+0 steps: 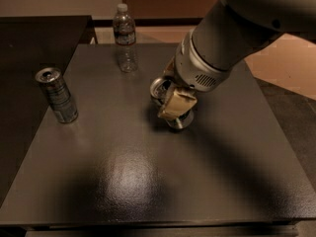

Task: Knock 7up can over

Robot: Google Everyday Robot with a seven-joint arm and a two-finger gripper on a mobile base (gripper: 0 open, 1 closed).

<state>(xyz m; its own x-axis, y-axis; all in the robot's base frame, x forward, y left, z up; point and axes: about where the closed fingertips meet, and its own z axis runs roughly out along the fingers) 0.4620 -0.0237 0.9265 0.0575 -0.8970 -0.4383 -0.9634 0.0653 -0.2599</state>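
Camera view: the gripper is at the table centre, against the 7up can. The can leans, top toward the left, base on the table. Whether the gripper clamps it cannot be told. To finish the step, push sideways high on the can toward open table at front left, away from the striped can and the bottle, both upright and well apart. The bottle is capped; no container's fill level is discernible.

On table: gripper at 7up can, frame centre; second can far left; bottle behind, upper centre-left.
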